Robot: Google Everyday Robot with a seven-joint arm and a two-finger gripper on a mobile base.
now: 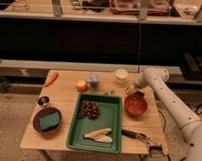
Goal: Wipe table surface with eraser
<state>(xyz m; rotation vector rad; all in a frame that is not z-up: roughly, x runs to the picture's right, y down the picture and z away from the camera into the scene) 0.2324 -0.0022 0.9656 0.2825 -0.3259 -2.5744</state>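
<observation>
The light tan table surface [68, 101] fills the middle of the camera view. A small dark block [43, 100], the eraser as far as I can tell, lies at the table's back right, just behind the red bowl. My gripper [130, 89] is at the end of the white arm [166, 100], which reaches in from the right. It hangs over the back right of the table, between the white cup [121, 75] and the red bowl [135, 104]. It is just above the eraser and holds nothing that I can see.
A green tray [112, 120] with dark grapes and pale food sits mid-table. A dark bowl with a green pad [48, 121] is front left. A carrot [51, 78], an orange [81, 86] and a grey cup [93, 79] stand at the back. A black-handled tool [135, 135] lies front right.
</observation>
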